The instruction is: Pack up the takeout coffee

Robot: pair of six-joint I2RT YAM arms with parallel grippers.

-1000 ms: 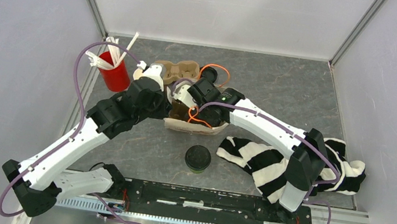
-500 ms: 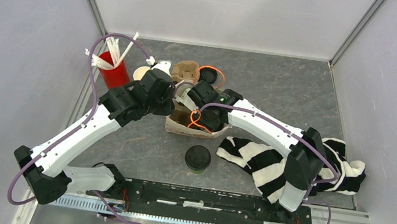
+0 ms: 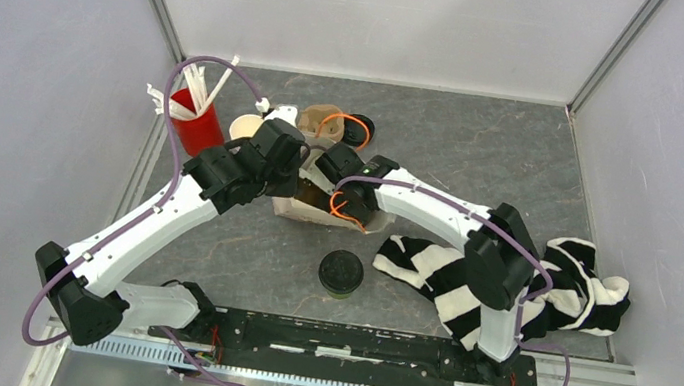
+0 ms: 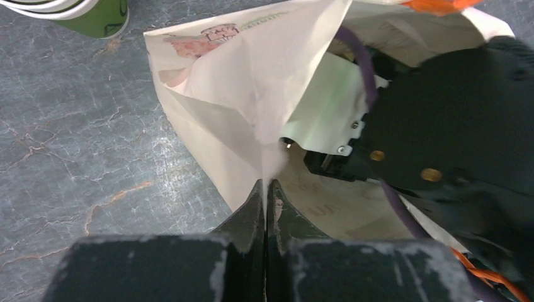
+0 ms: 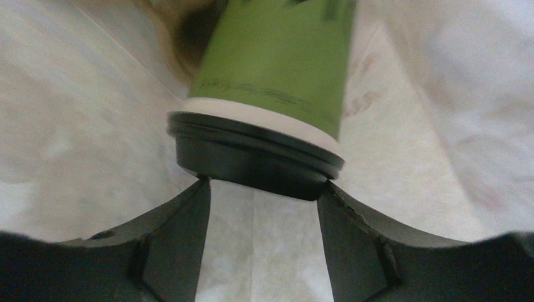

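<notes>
Green cups counted: first cup (image 5: pixel 277 75), black-lidded, inside the paper bag (image 4: pixel 214 82), clasped at the lid between the right gripper's (image 5: pixel 264 189) fingertips; second cup (image 3: pixel 341 272), also lidded, standing at the bag's near side, apart from it; a stack of cups, unlidded, just beyond the bag's far left corner. One bag, one red cup (image 3: pixel 196 127) of straws, one brown carrier (image 3: pixel 320 121), one striped cloth (image 3: pixel 453 274). Left gripper (image 4: pixel 266 189) clenched on the bag's edge, holding its mouth up. Judged mid-step: lowering the first coffee into the bag. Next, probably: stand it upright on the bag's bottom, let go, draw out without dragging the paper, then fetch the second cup.
</notes>
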